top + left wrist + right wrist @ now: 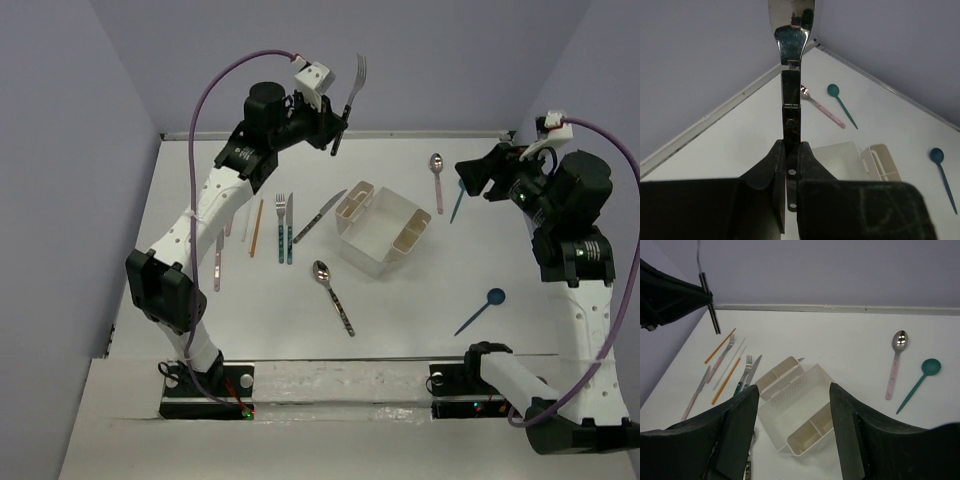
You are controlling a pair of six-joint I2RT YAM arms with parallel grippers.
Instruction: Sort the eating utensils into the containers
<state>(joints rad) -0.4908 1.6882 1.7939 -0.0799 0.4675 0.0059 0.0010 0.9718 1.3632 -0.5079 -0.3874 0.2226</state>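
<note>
Left end effector (791,150) around dark-handled fork (791,100), tines up.

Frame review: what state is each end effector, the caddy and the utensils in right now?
Left end effector: shut on fork.
Fork: held aloft, tines up.
Right end effector: open, empty.
Caddy: upright, compartments look empty.
Patterned-handled spoon: lying loose on table.

Centre: white rectangular plastic caddy (368,257).
Left of caddy: teal-handled metal fork (281,228), thin orange chopstick (256,228) further left.
Below caddy: dark patterned-handled metal spoon (333,294).
Upper right: pink-handled metal spoon (437,180).
Lower right: teal round-bowled spoon (482,310).
Upper centre: dark-handled metal fork (355,85), aloft.
</note>
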